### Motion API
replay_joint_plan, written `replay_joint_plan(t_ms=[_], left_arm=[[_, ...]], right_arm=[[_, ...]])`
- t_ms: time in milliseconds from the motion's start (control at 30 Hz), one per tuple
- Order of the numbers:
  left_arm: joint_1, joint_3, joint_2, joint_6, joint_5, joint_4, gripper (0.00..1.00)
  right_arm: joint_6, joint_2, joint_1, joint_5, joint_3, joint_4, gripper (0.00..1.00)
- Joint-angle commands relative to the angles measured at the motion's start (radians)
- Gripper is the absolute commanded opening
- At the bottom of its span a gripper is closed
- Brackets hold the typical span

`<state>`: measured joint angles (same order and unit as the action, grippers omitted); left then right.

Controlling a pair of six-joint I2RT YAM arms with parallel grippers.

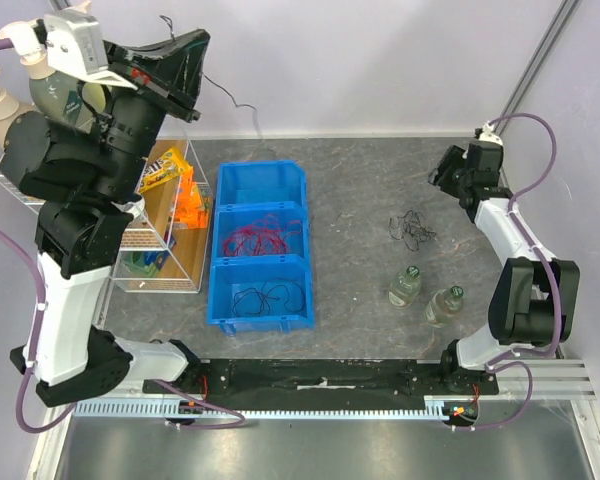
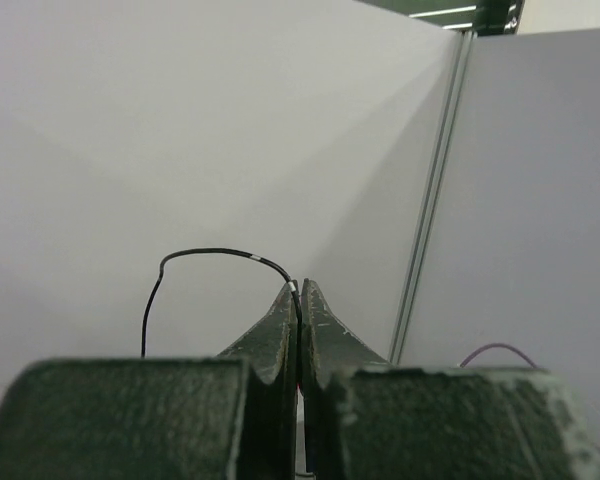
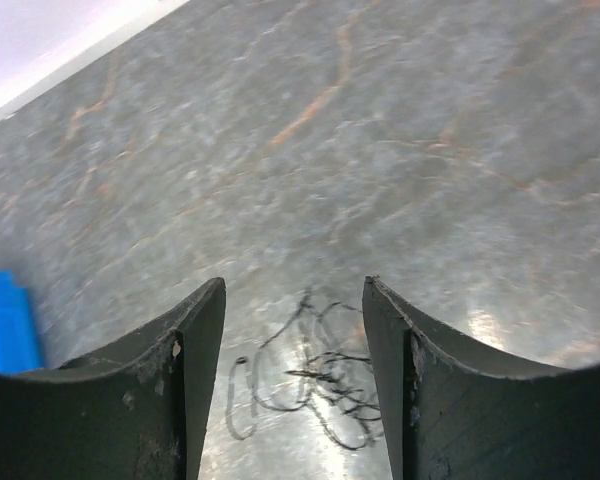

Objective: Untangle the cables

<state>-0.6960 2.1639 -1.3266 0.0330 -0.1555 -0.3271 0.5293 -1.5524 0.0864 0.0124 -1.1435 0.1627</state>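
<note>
Gripping one thin black cable strand (image 2: 215, 253) high above the desk (image 1: 350, 200), the clenched left tool (image 2: 299, 288) could lose it; the released right tool (image 3: 295, 290), over the black tangle (image 3: 315, 385), may snag several loops

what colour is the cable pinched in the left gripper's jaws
Black. The cable shows best in the left wrist view.

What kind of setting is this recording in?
Probably a lab robot cell: plain white partition walls enclose a grey marbled tabletop, and a blue three-compartment plastic bin holds thin red wires and thin black wires sorted apart.
</note>
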Motion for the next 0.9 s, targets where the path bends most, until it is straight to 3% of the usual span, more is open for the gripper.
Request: replay_joint_plan(t_ms=[0, 100, 367, 467, 567, 700, 867], left_arm=[[0.004, -0.062, -0.048, -0.068, -0.003, 0.08, 0.02], [0.01, -0.084, -0.104, -0.139, -0.038, 0.147, 0.02], [0.067, 0.083, -0.273, -0.235, -0.05, 0.21, 0.02], [0.093, 0.189, -0.325, -0.155, -0.018, 0.241, 0.02], [0.099, 0.243, -0.35, -0.065, 0.115, 0.315, 0.02], [0.099, 0.28, -0.388, -0.067, 0.172, 0.425, 0.02], [0.116, 0.314, -0.385, -0.079, 0.105, 0.468, 0.02]], right_arm=[[-0.006, 0.032, -0.06, -0.15, -0.024, -0.086, 0.64], [-0.011, 0.035, -0.12, -0.184, -0.039, -0.074, 0.65], [-0.029, 0.069, -0.26, -0.193, -0.024, -0.057, 0.66], [-0.035, 0.061, -0.296, -0.186, -0.013, -0.054, 0.66], [-0.048, 0.057, -0.315, -0.192, -0.012, -0.048, 0.66], [-0.075, 0.064, -0.327, -0.201, -0.012, -0.04, 0.68], [-0.161, 0.068, -0.396, -0.49, -0.012, -0.184, 0.83]])
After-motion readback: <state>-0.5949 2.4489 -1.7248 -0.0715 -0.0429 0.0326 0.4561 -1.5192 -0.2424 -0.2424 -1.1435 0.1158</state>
